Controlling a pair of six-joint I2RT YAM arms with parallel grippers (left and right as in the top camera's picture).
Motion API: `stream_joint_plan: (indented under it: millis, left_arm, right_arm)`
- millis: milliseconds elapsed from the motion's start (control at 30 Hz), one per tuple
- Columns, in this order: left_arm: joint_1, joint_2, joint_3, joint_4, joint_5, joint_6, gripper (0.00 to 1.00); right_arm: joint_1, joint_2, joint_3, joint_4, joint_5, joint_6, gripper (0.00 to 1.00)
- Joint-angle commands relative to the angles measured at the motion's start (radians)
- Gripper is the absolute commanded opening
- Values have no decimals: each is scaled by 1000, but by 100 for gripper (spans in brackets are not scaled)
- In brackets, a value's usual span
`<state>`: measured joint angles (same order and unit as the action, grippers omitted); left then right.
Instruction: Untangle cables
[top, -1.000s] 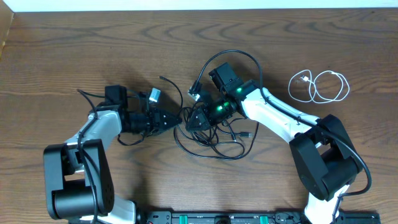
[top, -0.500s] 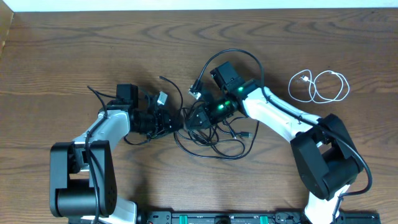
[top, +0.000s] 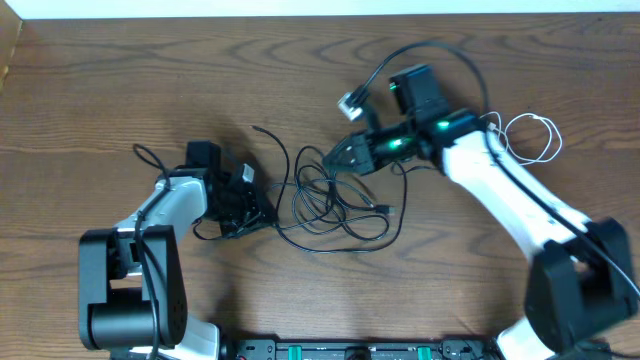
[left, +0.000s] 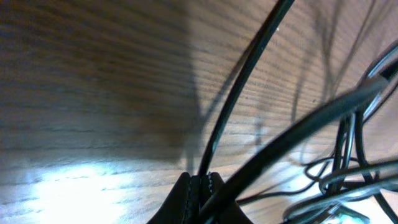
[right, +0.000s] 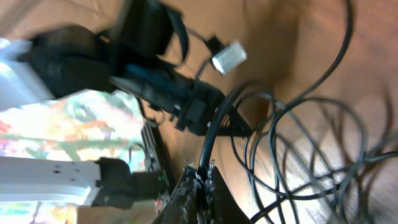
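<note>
Overhead | left gripper (top: 262, 216) clamping a black cable (left: 244, 81) | right gripper (top: 333, 157) likewise | cables (top: 330, 205) tangled between them

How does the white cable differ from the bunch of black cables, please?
The white cable is one cord lying apart; the black cables are several, crossed in a tangle. The left gripper and right gripper are shut on black cables, not the white cable. Both kinds are thin.
</note>
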<state>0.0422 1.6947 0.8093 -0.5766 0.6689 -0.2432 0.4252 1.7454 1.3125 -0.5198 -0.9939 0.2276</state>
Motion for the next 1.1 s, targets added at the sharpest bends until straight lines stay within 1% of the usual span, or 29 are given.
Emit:
stream_joint_plan:
  millis: [0, 267, 367, 433, 633, 700, 767, 833, 900, 1000, 1067]
  left_arm:
    - [75, -27, 1, -5, 92, 2, 7]
    - [373, -211, 1, -5, 365, -3, 7]
    - [502, -295, 2, -2, 431, -49, 7]
    - [592, -351, 3, 14, 451, -101, 7]
    - [828, -473, 3, 106, 449, -277, 7]
    - [898, -492, 3, 132, 449, -312, 7]
    - [961, -499, 2, 133, 450, -320, 7]
    - [1000, -499, 2, 108, 450, -318, 8]
    - [1008, -499, 2, 63, 450, -290, 7]
    - [988, -499, 2, 24, 449, -222, 8]
    - [969, -499, 2, 6, 446, -198, 7]
  right_arm:
    - [-84, -116, -2, 2, -38, 5, 1]
    - [-322, -333, -2, 1, -37, 47, 1]
    - [-430, -399, -2, 5, -37, 58, 1]
    - [-505, -433, -2, 8, -37, 80, 1]
    - [-726, -485, -2, 11, -37, 142, 1]
    - [-794, -485, -2, 11, -38, 174, 1]
    - [-859, -483, -2, 7, -38, 199, 1]
    - [-912, -483, -2, -8, -39, 207, 1]
    - [-945, -483, -2, -30, -54, 204, 1]
    - [-943, -483, -2, -79, -56, 154, 1]
    - [-927, -483, -2, -115, -56, 116, 2]
